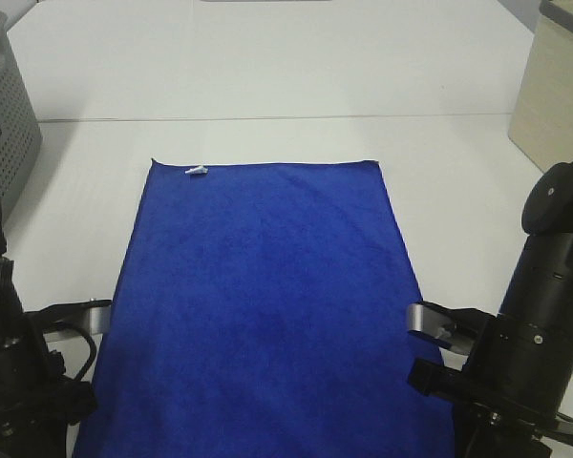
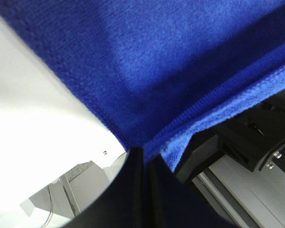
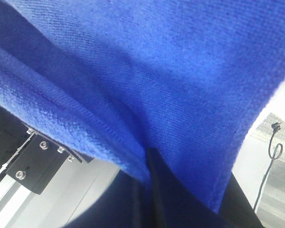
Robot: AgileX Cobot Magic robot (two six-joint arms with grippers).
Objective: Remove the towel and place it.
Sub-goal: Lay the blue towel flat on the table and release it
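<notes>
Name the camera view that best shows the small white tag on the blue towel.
The exterior high view: the small white fabric tag lies clear at the far left corner of the rectangular blue plush towel. Both wrist views show only close-up blue cloth and stitched hems, no tag.

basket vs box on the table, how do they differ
The basket is dark grey with hole-punched walls; the box is pale beige with plain sides. The basket stands left of the towel, the box right of it. Both are cut off by the picture's edge and stand apart from the towel.
</notes>
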